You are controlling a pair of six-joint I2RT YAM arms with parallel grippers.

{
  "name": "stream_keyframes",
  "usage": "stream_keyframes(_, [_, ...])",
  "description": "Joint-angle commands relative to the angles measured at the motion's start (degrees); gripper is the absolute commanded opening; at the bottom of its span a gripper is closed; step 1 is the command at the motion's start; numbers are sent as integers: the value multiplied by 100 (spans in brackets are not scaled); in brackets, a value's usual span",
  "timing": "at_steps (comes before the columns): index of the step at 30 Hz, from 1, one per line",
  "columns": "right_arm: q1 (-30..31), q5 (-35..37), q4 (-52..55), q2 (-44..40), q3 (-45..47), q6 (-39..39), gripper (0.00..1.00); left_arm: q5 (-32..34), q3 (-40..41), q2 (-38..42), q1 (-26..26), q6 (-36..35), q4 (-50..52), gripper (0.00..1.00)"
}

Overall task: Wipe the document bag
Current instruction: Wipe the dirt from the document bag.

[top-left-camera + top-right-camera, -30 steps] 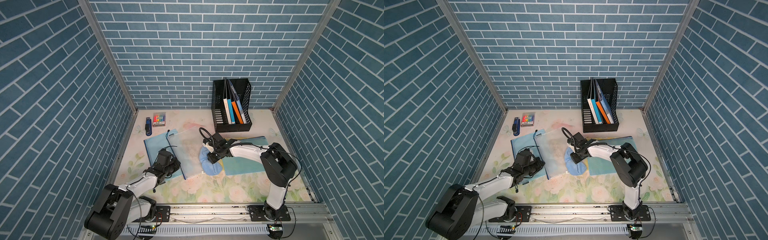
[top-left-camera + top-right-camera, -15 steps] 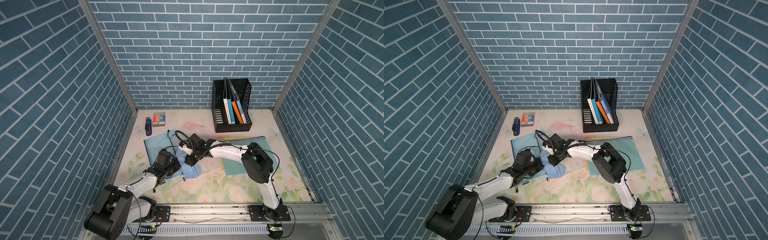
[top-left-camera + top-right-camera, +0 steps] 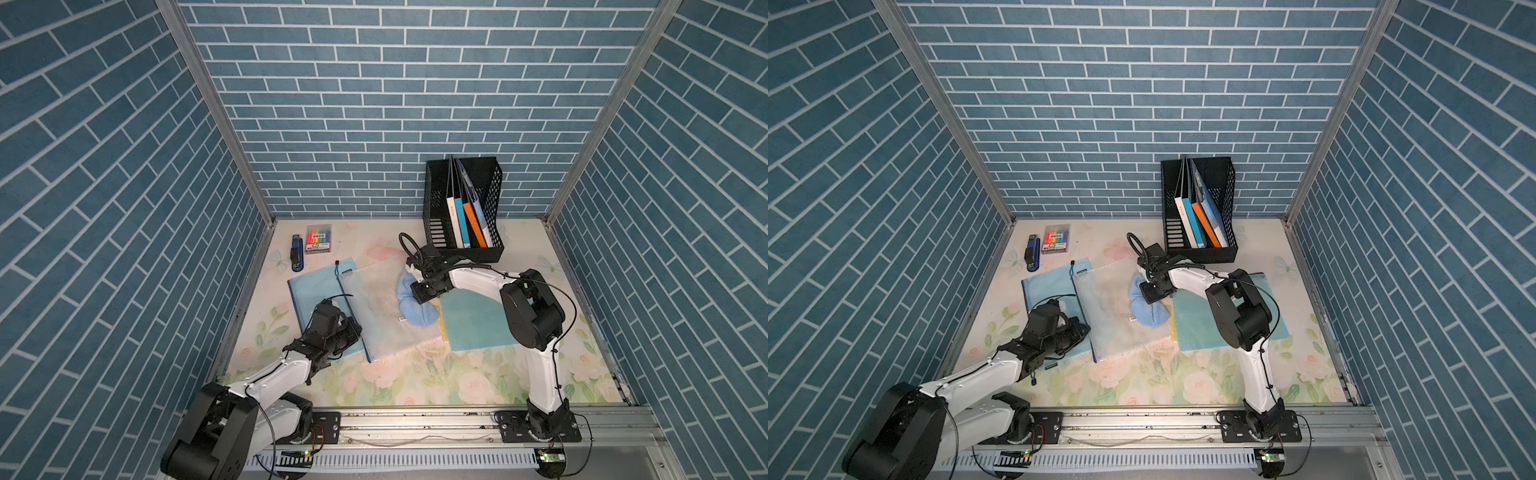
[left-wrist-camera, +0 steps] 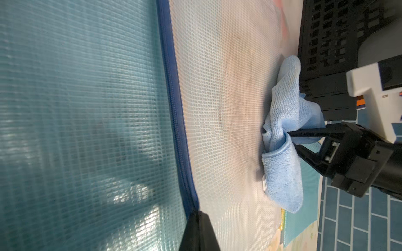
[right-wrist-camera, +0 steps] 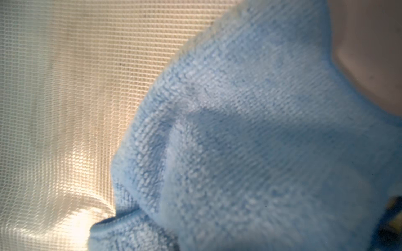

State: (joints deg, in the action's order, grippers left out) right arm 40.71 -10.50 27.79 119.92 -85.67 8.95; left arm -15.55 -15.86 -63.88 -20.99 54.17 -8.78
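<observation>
The document bag point(image 3: 384, 316) point(image 3: 1115, 316) is a white mesh pouch with a blue zip edge, lying flat mid-table; faint dark smears show on its mesh point(image 4: 228, 97). A light blue cloth point(image 3: 415, 309) point(image 3: 1149, 311) point(image 4: 282, 152) lies bunched on the bag's right part. My right gripper point(image 3: 417, 286) point(image 3: 1149, 291) point(image 4: 287, 139) is shut on a fold of the cloth. In the right wrist view the cloth point(image 5: 250, 130) hides the jaws, with mesh point(image 5: 65, 87) beside it. My left gripper point(image 3: 355, 328) point(image 3: 1086, 328) point(image 4: 199, 215) is shut, its tips on the bag's zip edge.
A light blue bag point(image 3: 316, 286) lies under the white one's left edge, a teal bag point(image 3: 473, 328) under its right. A black file rack point(image 3: 461, 245) with folders stands just behind the right gripper. A stapler point(image 3: 296, 257) and pen pack point(image 3: 318, 239) sit back left.
The right gripper dragged the cloth left across the bag towards the left gripper, then back to the bag's right side, now a little farther back. The left arm has moved only slightly.
</observation>
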Motion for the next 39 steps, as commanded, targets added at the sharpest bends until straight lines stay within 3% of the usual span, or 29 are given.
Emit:
stream_keyframes(1, [424,-170,37,7,-40,-133,12,-44,37,-72,-1,-57,121,0])
stream_keyframes(6, [1250,-882,106,467,-776,-236,13,-10,15,-20,-9,-46,122,0])
stream_keyframes(10, [1510,-1224,133,1022,-1381,-41,13,-18,-14,-55,-15,-38,96,0])
stream_keyframes(14, [1369,-840,249,1143,-1525,-73,12,4,-44,-51,-26,-43,142,0])
stream_keyframes(21, [407,-154,473,858,-1432,-224,12,292,125,486,-28,197,257,0])
stream_keyframes(27, [-106,309,932,1040,-1835,-415,12,216,213,473,-27,204,254,0])
stream_keyframes(33, [-24,-43,1083,1264,-2173,-303,12,139,235,407,-28,186,218,0])
stream_keyframes(39, [814,-709,767,1299,-2164,-442,12,63,245,301,-21,190,124,0])
